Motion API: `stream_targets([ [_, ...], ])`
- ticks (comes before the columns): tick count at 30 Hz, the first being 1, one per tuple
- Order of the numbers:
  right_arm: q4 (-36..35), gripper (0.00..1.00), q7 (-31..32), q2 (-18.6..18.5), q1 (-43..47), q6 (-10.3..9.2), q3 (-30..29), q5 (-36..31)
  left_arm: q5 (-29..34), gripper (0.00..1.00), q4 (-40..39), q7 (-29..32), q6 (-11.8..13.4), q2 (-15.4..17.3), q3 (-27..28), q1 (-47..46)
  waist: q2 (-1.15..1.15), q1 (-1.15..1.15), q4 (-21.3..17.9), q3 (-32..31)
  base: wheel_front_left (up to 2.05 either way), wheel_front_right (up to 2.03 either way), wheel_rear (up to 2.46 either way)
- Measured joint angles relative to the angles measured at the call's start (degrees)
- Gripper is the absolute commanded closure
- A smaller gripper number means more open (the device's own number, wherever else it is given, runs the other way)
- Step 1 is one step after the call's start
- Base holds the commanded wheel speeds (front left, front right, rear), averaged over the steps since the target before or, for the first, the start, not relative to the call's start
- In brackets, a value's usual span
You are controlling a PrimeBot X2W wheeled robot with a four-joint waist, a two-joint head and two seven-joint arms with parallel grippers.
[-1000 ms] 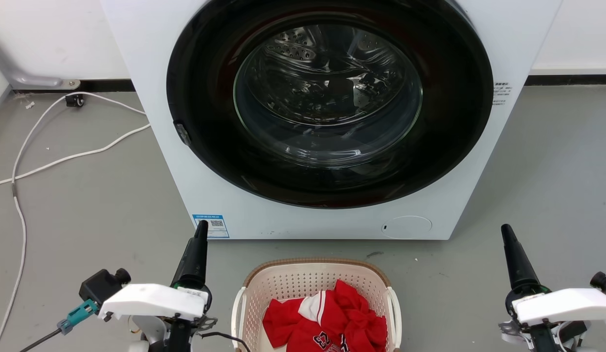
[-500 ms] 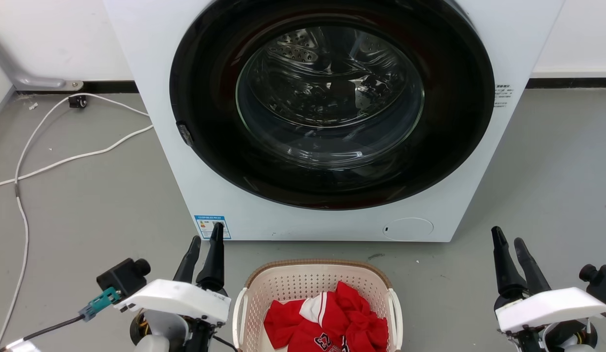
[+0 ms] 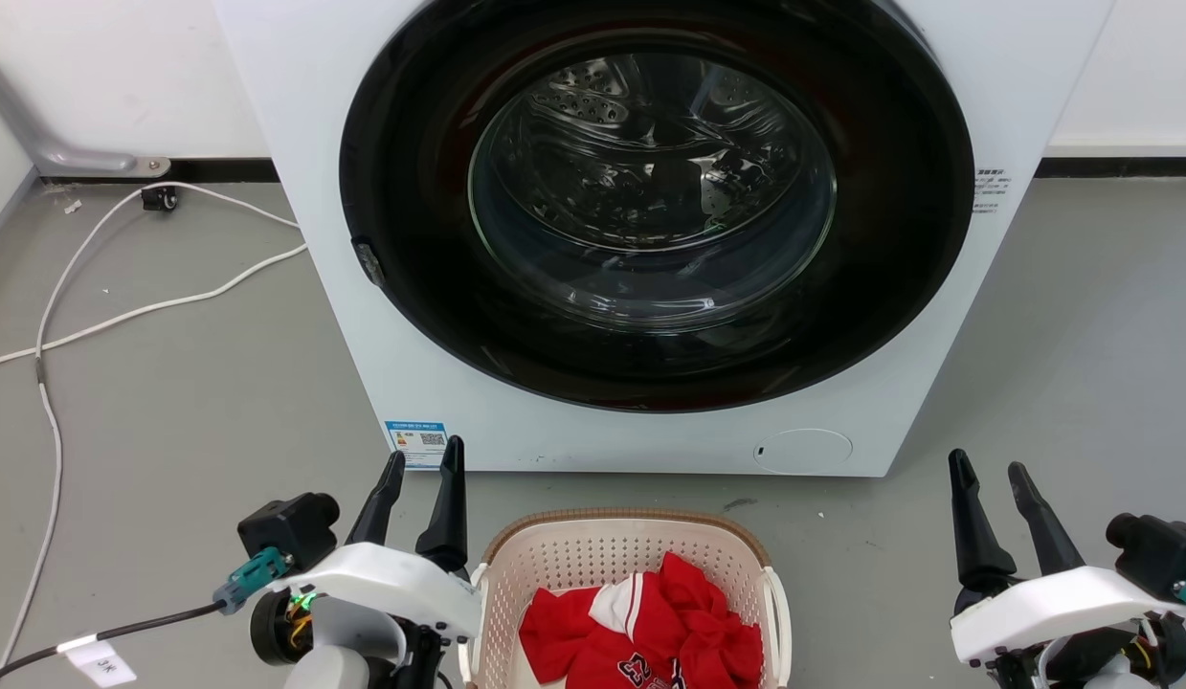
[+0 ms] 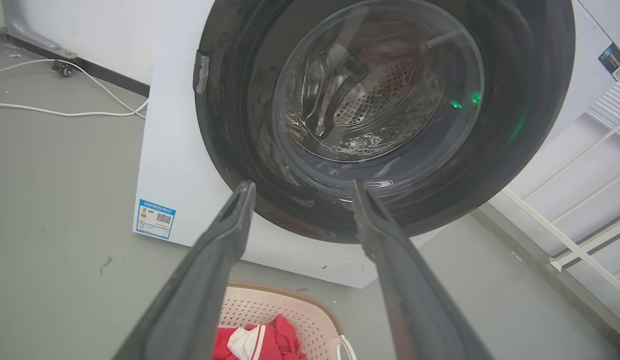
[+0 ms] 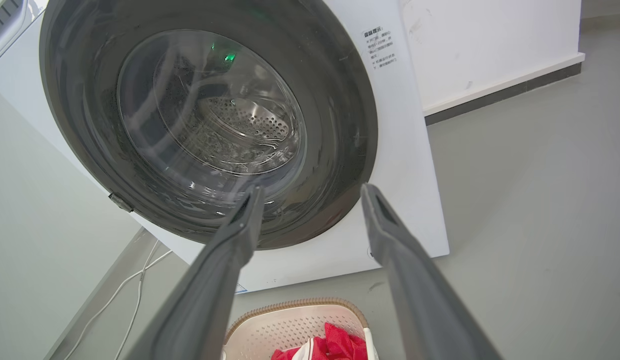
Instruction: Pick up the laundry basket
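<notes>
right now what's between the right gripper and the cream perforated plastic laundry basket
Bare grey floor lies there, as the head view shows; the right gripper, open, stands clear of the cream perforated plastic laundry basket.

Laundry corner: washing machine (image 3: 650, 239), basket (image 3: 631, 555).

The laundry basket (image 3: 621, 518) sits on the floor in front of the washing machine (image 3: 296, 115), holding red clothes (image 3: 650, 632). The left gripper (image 3: 425, 452), fingers parted, is just beside it. The right gripper (image 3: 986, 463), also parted, is well apart.
</notes>
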Motion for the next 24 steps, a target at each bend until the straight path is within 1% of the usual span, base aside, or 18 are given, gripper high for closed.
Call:
stream_targets([
  [19, -0.60, 0.00, -1.22, 0.78, 0.32, 0.00, 0.01, -13.32, 11.48, 0.00, 2.33, -2.74, 1.21, 0.02, -2.18, -1.34, 0.00, 0.00, 0.04, -0.09, 0.00, 0.00, 0.00],
  [24, -0.82, 0.00, -1.49, 0.92, 0.42, 0.00, 0.16, -15.72, 14.12, 0.00, 2.82, -3.44, 1.56, 0.03, -2.57, -1.64, 0.00, 0.00, 0.12, -0.07, 0.00, 0.00, 0.00],
])
